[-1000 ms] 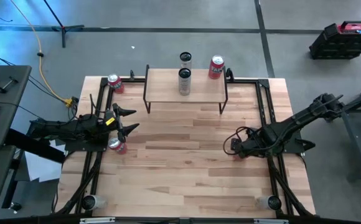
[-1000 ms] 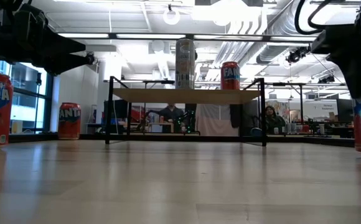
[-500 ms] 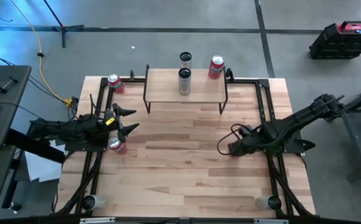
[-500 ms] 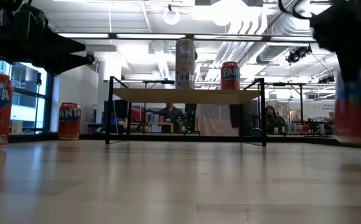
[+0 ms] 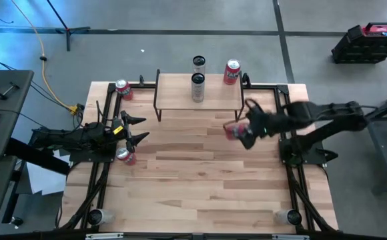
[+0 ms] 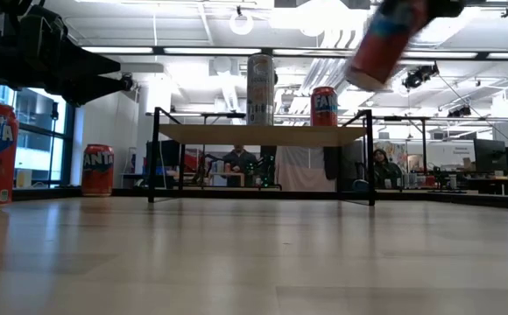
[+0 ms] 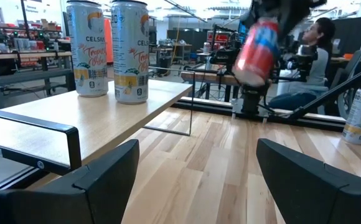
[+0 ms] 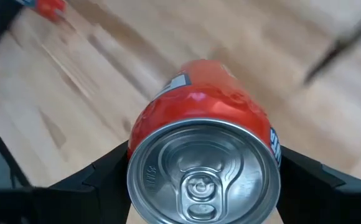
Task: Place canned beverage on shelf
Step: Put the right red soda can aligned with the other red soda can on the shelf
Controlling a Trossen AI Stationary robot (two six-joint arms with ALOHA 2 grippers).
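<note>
— What's the biggest thing there?
— The light wooden tabletop [image 5: 200, 167]. At its far edge stands the small raised shelf with a pale plank top and thin black legs [image 5: 213, 93], bearing a tall pale can [image 5: 197, 87].

— And the arms?
— The right gripper [image 5: 245, 131] is clamped on a red soda can [image 5: 233, 131], tilted in the air above the table, in front of the shelf's right end. The left gripper [image 5: 135, 129] waits at the left side, jaws apart, above another red can [image 5: 124, 156].
</note>
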